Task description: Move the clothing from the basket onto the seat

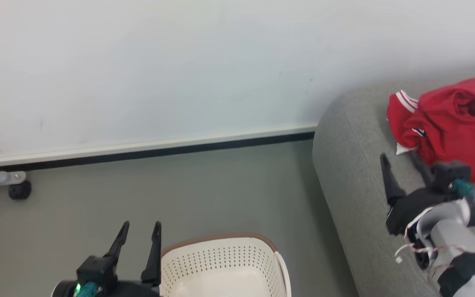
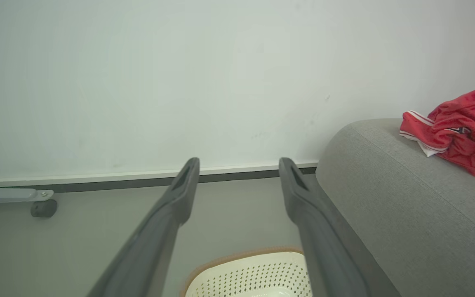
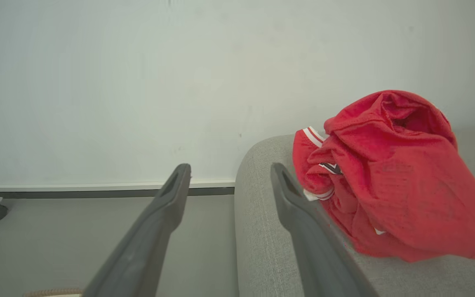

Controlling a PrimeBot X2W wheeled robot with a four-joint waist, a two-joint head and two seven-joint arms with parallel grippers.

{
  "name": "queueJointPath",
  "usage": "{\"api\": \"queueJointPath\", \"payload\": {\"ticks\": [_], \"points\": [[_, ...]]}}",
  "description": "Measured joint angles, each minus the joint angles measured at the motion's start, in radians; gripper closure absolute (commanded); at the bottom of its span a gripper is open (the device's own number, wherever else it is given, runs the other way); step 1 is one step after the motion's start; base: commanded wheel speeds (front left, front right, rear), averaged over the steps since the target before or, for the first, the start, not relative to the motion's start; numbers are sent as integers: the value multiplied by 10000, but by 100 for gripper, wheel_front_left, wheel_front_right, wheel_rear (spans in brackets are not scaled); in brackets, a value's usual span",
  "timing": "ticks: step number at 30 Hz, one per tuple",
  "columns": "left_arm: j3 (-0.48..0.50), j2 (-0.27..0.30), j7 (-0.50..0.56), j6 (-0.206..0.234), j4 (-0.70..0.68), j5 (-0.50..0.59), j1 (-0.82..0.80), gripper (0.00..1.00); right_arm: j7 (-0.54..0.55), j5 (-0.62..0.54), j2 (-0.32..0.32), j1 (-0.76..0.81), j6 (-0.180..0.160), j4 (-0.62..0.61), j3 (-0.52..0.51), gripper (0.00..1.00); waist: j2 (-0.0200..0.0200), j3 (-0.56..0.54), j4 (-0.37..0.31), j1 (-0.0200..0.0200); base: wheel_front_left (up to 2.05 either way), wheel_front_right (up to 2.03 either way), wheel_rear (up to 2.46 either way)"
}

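The dark mark on the clothing (image 1: 452, 123) is too small for you to read. Your right gripper (image 1: 399, 156) hovers spread and empty over the seat (image 1: 353, 165); your left gripper (image 1: 142, 223) does likewise beside the basket (image 1: 221, 238).

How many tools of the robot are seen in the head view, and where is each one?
2. The left tool is at lower left, open, beside the basket. The right tool is at the right, open, over the sofa beside the red clothing.

Right claw (image 3: 230, 169) spread, nothing between its fingers. Red clothing (image 3: 394, 185) heaped on grey seat (image 3: 262, 247), just beside one finger.
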Motion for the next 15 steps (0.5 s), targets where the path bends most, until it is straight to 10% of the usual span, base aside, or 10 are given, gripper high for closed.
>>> {"api": "queueJointPath", "payload": {"ticks": [15], "points": [[1118,554,-117,186,-725,40,2056,0,0,-88,748,3087,-803,-2938,117,0,0,-1337,803,0,0,0,0]]}}
